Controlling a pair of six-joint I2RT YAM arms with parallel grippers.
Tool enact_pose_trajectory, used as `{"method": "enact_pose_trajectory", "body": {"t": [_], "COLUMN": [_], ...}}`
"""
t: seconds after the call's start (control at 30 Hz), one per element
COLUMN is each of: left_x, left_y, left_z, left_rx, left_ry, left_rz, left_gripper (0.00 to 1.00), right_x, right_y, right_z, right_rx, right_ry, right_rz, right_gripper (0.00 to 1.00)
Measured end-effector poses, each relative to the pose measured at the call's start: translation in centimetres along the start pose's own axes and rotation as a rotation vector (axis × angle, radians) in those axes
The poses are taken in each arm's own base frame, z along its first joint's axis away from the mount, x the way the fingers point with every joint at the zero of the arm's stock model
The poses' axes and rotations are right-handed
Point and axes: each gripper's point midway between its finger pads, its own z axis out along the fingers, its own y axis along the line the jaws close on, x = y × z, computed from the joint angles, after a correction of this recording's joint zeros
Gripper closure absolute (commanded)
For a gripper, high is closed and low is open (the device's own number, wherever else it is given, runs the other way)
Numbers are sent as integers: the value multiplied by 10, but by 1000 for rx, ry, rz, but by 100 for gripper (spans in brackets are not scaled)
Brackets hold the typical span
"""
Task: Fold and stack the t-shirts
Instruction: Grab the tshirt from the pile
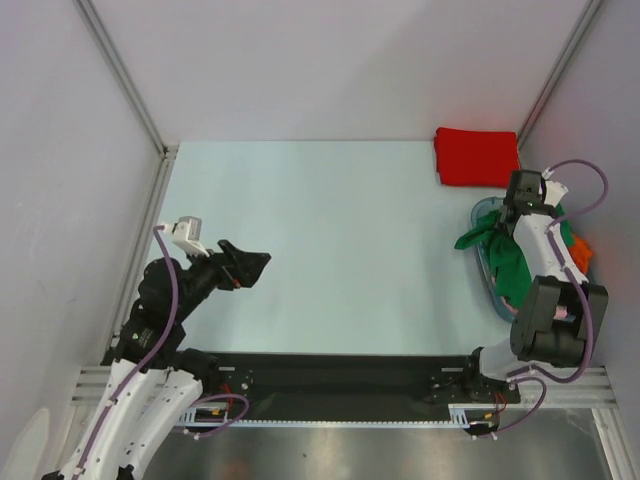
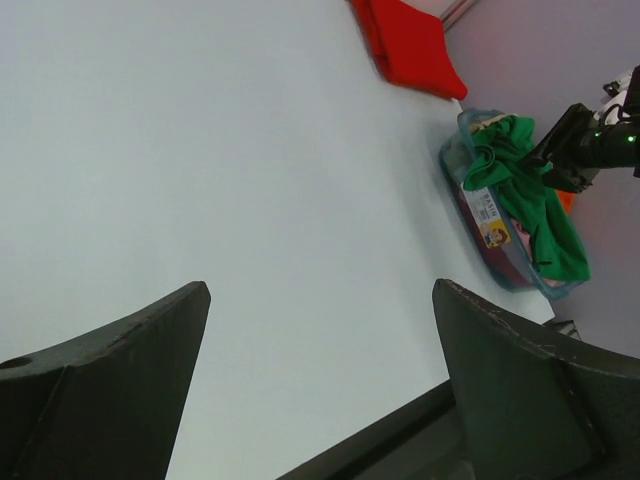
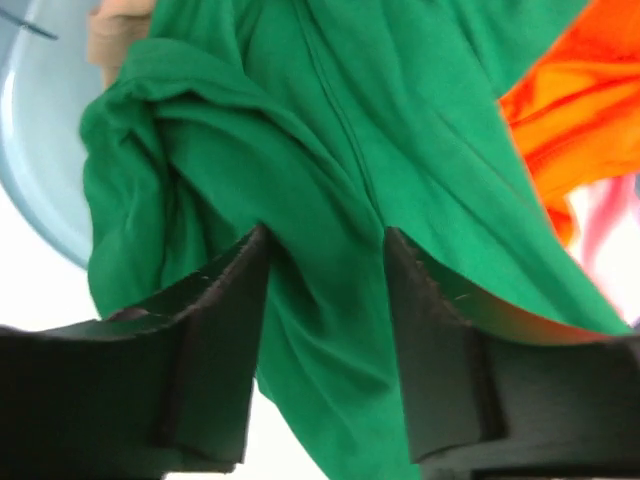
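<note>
A folded red t-shirt (image 1: 477, 156) lies at the table's far right corner; it also shows in the left wrist view (image 2: 410, 45). A bright green t-shirt (image 1: 500, 250) drapes crumpled over a blue basket (image 1: 481, 212) at the right edge, and shows in the left wrist view (image 2: 530, 200). My right gripper (image 1: 522, 205) is at the basket's far end. In the right wrist view my right gripper (image 3: 325, 235) has its jaws closing on a thick fold of the green t-shirt (image 3: 300, 150). My left gripper (image 1: 248, 262) hangs open and empty over bare table at the left (image 2: 320, 290).
The basket (image 2: 455, 185) also holds an orange garment (image 3: 570, 110), a pink one (image 3: 610, 230) and a beige one (image 3: 115, 30). White walls with metal posts close in the table on three sides. A black strip runs along the near edge (image 1: 340, 370).
</note>
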Motion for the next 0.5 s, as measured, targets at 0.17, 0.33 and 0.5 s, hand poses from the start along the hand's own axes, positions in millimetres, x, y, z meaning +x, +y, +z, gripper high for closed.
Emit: {"method": "enact_pose_trajectory", "body": {"t": [0.17,0.33,0.5], "left_x": [8,7,-2], "left_y": [6,1,-8], "left_z": [6,3,-1], "left_rx": [-18,2,27], "left_ry": [41,40,22], "left_rz": [6,8,14], "left_gripper": [0,0,0], "right_x": [14,9,-16], "right_y": [3,5,13], "right_z": [21,21,7], "right_rx": [2,-13,-63], "right_ry": [60,47,11], "right_rz": [-19,-17,7], "right_gripper": [60,100,100]}}
